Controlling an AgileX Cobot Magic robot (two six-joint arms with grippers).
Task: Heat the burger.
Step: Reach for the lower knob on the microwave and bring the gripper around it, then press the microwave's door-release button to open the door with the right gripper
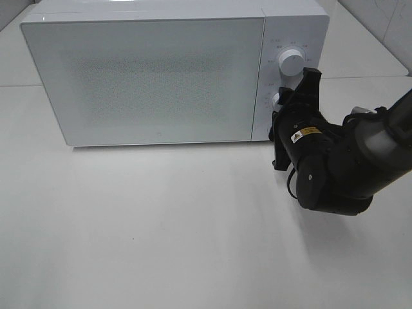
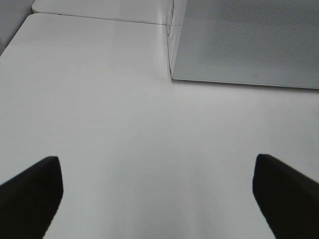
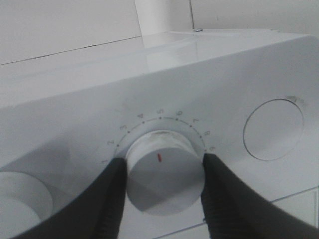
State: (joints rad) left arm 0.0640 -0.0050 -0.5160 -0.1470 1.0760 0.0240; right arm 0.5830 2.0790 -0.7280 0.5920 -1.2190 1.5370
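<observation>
- Here, the right pincer is closed on the lower knob of the microwave, with one dark finger pressed against each side of it.
- The knob's face carries a short red mark. It points toward the arc of small numerals printed on the panel around the knob.
- On the same control panel, an upper knob sits free just above the gripped one.
- In the right wrist view a flat round disc shows on the panel on the gripped knob's other side.
- The right arm comes in from the right of the exterior view, its black body low over the white table.
- The microwave's door is shut. Its pane is frosted and speckled, so nothing behind it can be made out.
- The burger shows in none of the views, and I cannot tell whether it lies behind that door.
- The left pincer stands wide with nothing between its two dark fingers. It is over bare table, with a lower front corner of the microwave ahead of it.
</observation>
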